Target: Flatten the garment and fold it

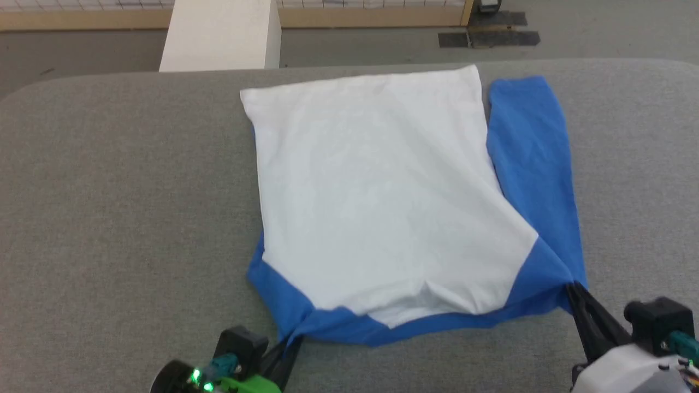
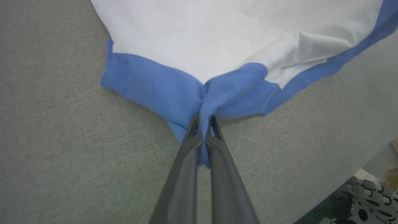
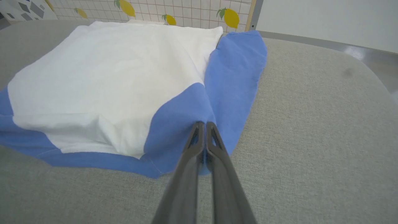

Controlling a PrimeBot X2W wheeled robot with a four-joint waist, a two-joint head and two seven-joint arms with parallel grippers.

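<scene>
no legible txt, no labels, no nos.

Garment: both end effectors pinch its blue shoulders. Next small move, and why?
Probably ease the left end effector and right end effector apart, low over the table: both are shut on the garment, and its near edge between them lies slack and creased.

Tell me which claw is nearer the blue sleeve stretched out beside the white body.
Right. The right claw grips the base of that blue sleeve; the left claw pinches the garment at its opposite shoulder.
</scene>
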